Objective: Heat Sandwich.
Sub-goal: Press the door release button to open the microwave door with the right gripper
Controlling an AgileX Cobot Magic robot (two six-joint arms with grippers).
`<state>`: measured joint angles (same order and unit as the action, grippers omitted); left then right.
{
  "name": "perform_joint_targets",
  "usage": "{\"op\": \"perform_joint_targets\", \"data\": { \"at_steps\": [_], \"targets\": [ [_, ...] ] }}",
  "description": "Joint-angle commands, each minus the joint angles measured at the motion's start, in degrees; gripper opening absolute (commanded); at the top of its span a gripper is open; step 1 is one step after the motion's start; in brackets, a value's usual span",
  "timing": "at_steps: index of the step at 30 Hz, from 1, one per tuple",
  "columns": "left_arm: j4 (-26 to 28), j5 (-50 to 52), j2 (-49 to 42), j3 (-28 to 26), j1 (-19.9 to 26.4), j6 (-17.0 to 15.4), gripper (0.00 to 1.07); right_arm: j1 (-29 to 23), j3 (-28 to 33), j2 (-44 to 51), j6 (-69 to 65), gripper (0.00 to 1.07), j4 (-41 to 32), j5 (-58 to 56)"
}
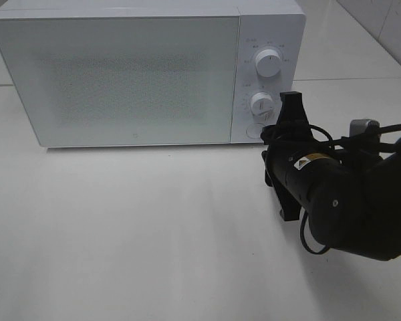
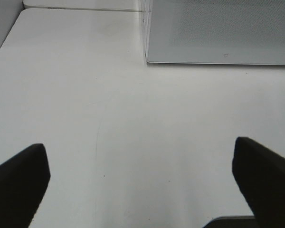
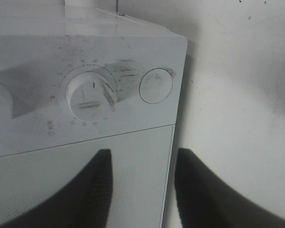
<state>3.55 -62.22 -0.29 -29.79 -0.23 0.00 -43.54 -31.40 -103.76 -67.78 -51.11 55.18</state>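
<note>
Sandwich is not in view, possibly behind the shut microwave [image 1: 120,73] door at the table's [image 1: 154,234] back edge. Right gripper [image 3: 142,156], jaws apart and empty, faces the timer knob [image 3: 91,95] — setting it looks like what is left. Left gripper [image 2: 140,147] jaws are wide open, empty.

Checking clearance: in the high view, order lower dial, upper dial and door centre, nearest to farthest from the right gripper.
1. lower dial, just left of the right gripper.
2. upper dial, higher on the panel.
3. door centre, far left.

Microwave [image 1: 120,73]: white box standing upright at the table's [image 1: 154,234] 12 o'clock, with its pale dotted door [image 1: 117,100] shut. At the door's 3 o'clock, two dials [image 1: 267,63] sit above a round button [image 1: 255,131].
</note>
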Motion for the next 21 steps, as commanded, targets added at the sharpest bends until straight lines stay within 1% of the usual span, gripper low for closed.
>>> {"op": "perform_joint_targets", "data": {
  "at_steps": [1, 3, 4, 5, 19, 21],
  "targets": [
    [0.06, 0.69, -0.23, 0.23, 0.34, 0.00, 0.98, -0.11, -0.40, 0.23, -0.80, 0.14, -1.66, -1.66],
    [0.06, 0.69, -0.23, 0.23, 0.34, 0.00, 0.98, -0.06, -0.40, 0.23, -0.80, 0.04, -2.01, -2.29],
    [0.06, 0.69, -0.23, 0.23, 0.34, 0.00, 0.98, -0.06, -0.40, 0.23, -0.80, 0.04, -2.01, -2.29],
    [0.06, 0.69, -0.23, 0.23, 0.34, 0.00, 0.98, -0.06, -0.40, 0.23, -0.74, 0.00, -2.01, -2.35],
    [0.06, 0.69, -0.23, 0.23, 0.34, 0.00, 0.98, 0.06, -0.46, 0.23, -0.52, 0.00, -2.06, -2.64],
    [0.06, 0.69, -0.23, 0.23, 0.34, 0.00, 0.98, 1.03, -0.80, -0.11, -0.23, 0.00, -1.55, -2.64]
  ]
}}
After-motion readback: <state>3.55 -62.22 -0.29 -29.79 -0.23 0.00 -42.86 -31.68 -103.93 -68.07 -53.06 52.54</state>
